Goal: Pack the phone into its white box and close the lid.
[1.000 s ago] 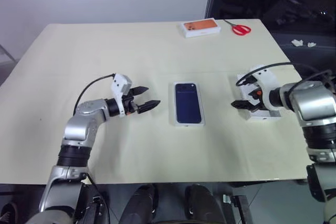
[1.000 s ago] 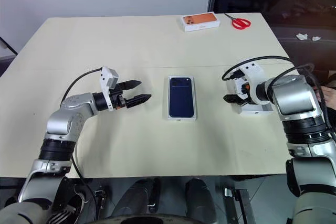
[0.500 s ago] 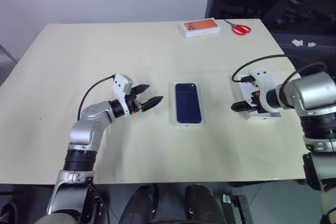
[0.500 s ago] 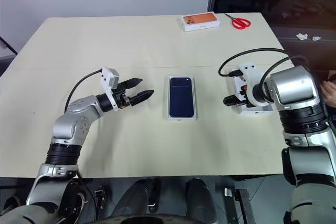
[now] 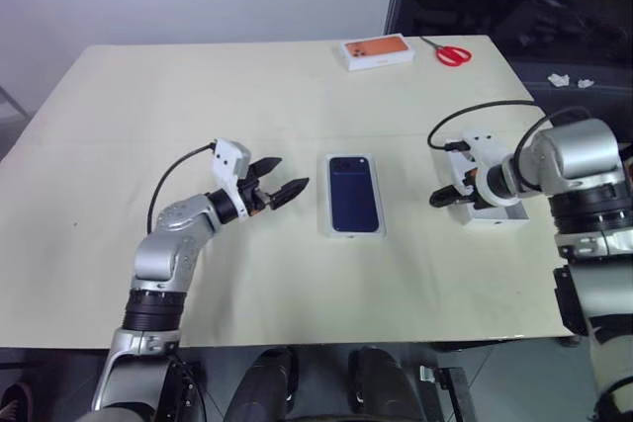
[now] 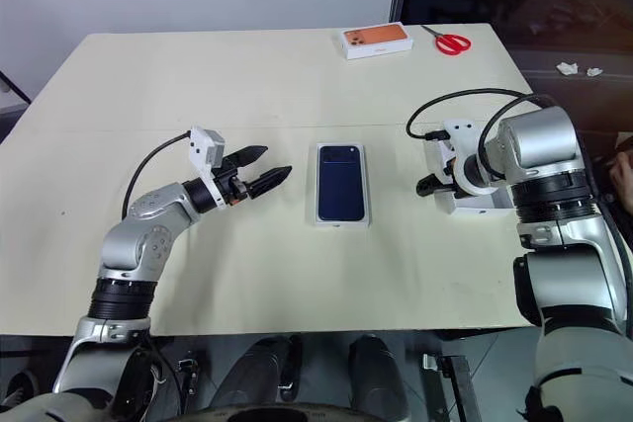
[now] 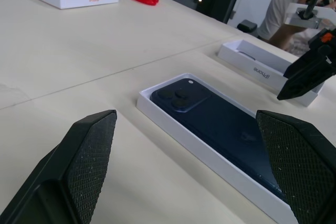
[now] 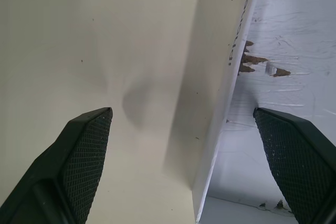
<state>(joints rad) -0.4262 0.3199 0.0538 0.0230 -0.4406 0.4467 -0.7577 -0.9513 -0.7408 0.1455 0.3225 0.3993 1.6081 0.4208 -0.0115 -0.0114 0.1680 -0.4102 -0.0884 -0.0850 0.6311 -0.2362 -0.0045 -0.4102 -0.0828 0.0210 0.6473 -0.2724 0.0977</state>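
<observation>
Since the earlier frames the left claw (image 5: 280, 188) has edged a little toward the phone, and the right arm has folded in and tipped its claw (image 5: 447, 196) down at the lid's near-left edge.

Left to right: the left claw hangs above the table (image 5: 148, 96) at about 9 o'clock from the box (image 5: 324, 230), near it but apart, its fingers spread wide and holding nothing. It points at the box's long side, probably ready to steady it.

At mid-table the phone (image 5: 354, 195) already lies back-up in the box, its camera cluster at the far end, so the packing step looks done and only the lid remains.

At 3 o'clock from the box, well apart, the lid (image 6: 476, 201) lies hollow side up, half hidden by the right arm. The right claw is wide and empty. In the right wrist view its fingers (image 8: 84, 150) straddle the lid's side wall, one over bare table and one over the hollow, which reads as a lineup for pinching that wall. The lid will need turning over before it goes on.

At 12 o'clock, far off, sit an orange-printed box (image 5: 378, 50) and red scissors (image 5: 452, 54).
</observation>
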